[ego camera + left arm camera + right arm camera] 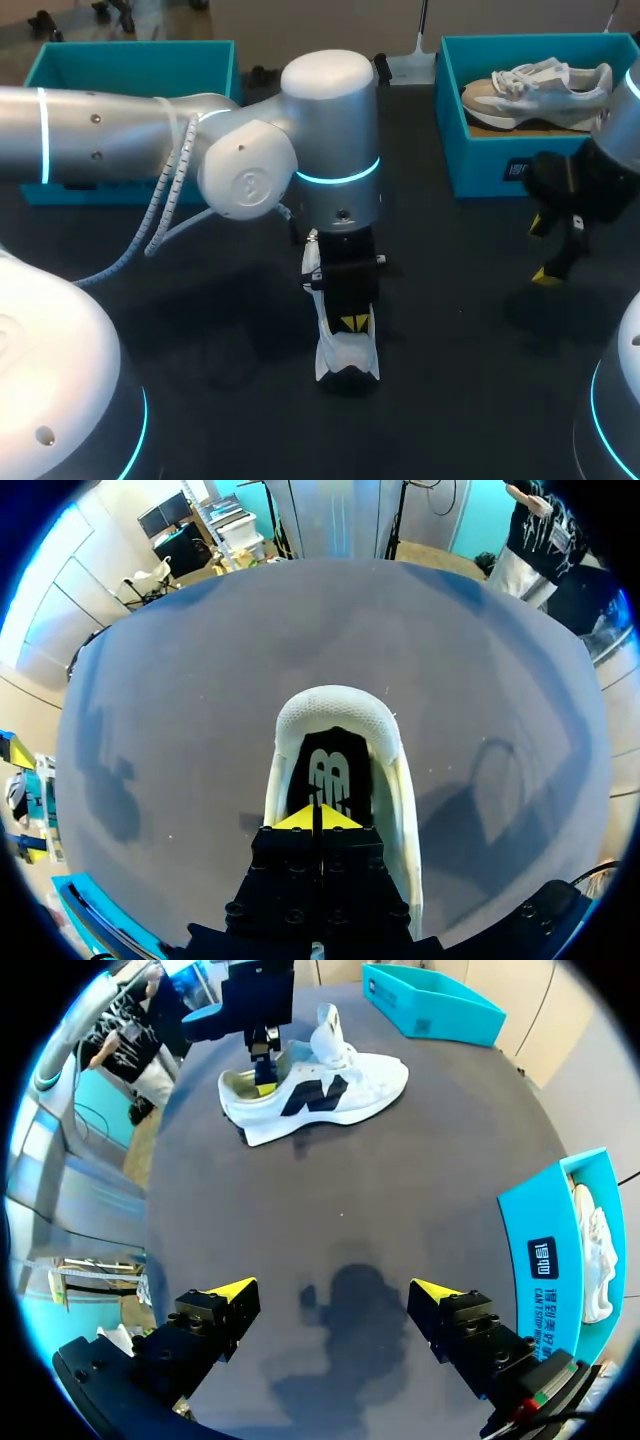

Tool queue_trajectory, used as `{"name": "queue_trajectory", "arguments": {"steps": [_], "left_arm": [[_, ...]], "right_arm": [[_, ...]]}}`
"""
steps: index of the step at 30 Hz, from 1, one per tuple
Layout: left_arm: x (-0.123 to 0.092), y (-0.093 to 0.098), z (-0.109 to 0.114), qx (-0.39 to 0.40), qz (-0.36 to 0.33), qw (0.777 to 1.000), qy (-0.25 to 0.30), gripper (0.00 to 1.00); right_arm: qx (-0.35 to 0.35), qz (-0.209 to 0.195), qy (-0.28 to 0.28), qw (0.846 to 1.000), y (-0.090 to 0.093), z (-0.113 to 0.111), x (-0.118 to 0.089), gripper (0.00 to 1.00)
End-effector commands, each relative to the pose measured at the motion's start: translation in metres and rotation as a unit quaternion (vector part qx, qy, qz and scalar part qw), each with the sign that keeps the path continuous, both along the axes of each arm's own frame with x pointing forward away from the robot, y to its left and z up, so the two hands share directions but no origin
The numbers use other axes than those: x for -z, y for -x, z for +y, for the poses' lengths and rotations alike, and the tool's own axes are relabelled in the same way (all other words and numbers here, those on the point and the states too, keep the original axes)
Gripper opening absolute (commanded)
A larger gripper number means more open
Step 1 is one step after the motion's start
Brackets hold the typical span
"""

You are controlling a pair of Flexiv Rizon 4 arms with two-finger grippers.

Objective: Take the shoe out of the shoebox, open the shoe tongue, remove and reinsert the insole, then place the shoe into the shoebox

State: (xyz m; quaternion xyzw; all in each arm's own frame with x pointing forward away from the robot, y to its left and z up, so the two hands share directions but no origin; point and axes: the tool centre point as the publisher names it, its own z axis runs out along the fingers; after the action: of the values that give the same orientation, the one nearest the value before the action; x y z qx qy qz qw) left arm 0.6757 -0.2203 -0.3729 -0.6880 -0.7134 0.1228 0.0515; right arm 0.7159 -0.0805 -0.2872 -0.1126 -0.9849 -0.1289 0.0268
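Standing upright, shoe (347, 358) long axis front-to-back, toe away; left jaws together in heel opening; right jaws apart.

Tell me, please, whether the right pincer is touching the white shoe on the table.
Apart. The right wrist view shows the right pincer open over bare table, with the white shoe lying well ahead of it, dark tabletop plainly between them.

The left arm (330, 150) hides most of the white shoe (346, 356)
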Motion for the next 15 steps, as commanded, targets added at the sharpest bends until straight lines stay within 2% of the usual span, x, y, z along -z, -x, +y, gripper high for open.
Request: {"name": "queue_trajectory", "arguments": {"steps": [1,4,8,15], "left_arm": [[0.0,0.001,0.001,0.0,-0.001,1.0,0.001,0.0],[0.0,0.001,0.001,0.0,-0.001,1.0,0.001,0.0],[0.009,-0.005,-0.016,0.01,-0.003,1.0,-0.014,0.0],[0.036,0.002,-0.023,0.017,-0.008,1.0,-0.021,0.0]], "right_arm": [[0.0,-0.001,0.001,1.0,0.001,0.0,0.001,1.0],[0.0,-0.001,0.001,1.0,0.001,0.0,0.001,1.0],[0.0,-0.001,0.001,1.0,0.001,0.0,0.001,1.0],[0.0,-0.001,0.001,1.0,0.001,0.0,0.001,1.0]]}}
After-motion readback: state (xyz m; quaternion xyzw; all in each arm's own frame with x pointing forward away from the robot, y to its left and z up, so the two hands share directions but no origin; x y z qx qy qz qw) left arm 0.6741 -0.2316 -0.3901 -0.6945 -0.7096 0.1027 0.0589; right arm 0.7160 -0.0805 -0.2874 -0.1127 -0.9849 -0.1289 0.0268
